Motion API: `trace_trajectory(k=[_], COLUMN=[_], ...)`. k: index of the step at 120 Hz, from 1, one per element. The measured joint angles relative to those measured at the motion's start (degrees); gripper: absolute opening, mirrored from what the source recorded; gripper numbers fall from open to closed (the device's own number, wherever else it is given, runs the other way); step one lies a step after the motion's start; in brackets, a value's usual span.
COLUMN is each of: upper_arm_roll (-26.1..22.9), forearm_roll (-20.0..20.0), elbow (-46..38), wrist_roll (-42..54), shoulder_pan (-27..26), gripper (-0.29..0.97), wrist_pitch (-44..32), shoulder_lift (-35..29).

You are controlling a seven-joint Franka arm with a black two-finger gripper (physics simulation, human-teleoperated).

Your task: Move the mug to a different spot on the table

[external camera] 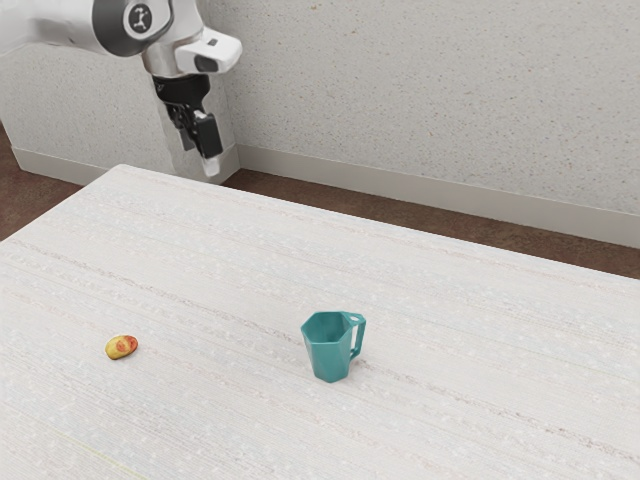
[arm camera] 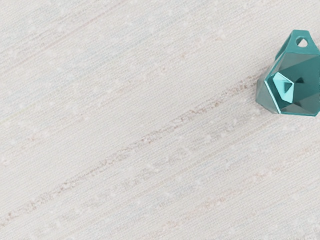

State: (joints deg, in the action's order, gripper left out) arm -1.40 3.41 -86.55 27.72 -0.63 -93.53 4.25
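The mug [external camera: 331, 345] is teal, the small lump [external camera: 121, 346] yellow and red, the table [external camera: 450, 300] pale with faint streaks.

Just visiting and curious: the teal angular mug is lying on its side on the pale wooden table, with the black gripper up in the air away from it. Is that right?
Not quite. The teal angular mug stands upright, opening up, as the exterior view shows. It is on the pale wooden table, and the black gripper hangs in the air away from it.

Raised side view, downward wrist view; common mug [external camera: 333, 345] and table [external camera: 300, 260].
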Motion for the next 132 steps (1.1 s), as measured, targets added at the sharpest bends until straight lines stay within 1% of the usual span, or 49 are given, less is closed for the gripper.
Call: trace_trajectory(k=[22,30,44,52,64,75,96,102,110,116,132], upper_arm_roll=[-0.3,-0.4,-0.4,-0.4,-0.4,-0.4,-0.4,-0.3,-0.3,-0.3,-0.3], forearm_roll=[0.0,-0.1,-3.6,-4.9,-6.1,-7.1,-7.5,-7.0,-4.7,-3.5,-1.7], elbow=[0.0,0.1,5.3,6.3,5.8,5.6,5.5,5.5,4.5,1.2,-5.2], wrist_roll=[3.6,4.7,5.5,4.1,0.3,-2.8,-7.3,-8.0,-9.0,-9.6,-10.5], shoulder_pan=[-0.4,-1.7,-5.2,-7.2,-9.8,-10.0,-11.2,-11.4,-13.4,-14.6,-15.7], gripper=[0.68,0.68,0.68,0.68,0.68,0.68,0.68,0.68,0.68,0.68,0.68], wrist_pitch=[-0.1,-0.1,-0.2,-0.2,-0.2,-0.3,-0.3,-0.5,-1.9,-4.6,-12.3], shoulder_lift=[0.4,1.0,8.2,10.3,11.4,13.7,15.4,15.7,16.2,16.2,16.5])
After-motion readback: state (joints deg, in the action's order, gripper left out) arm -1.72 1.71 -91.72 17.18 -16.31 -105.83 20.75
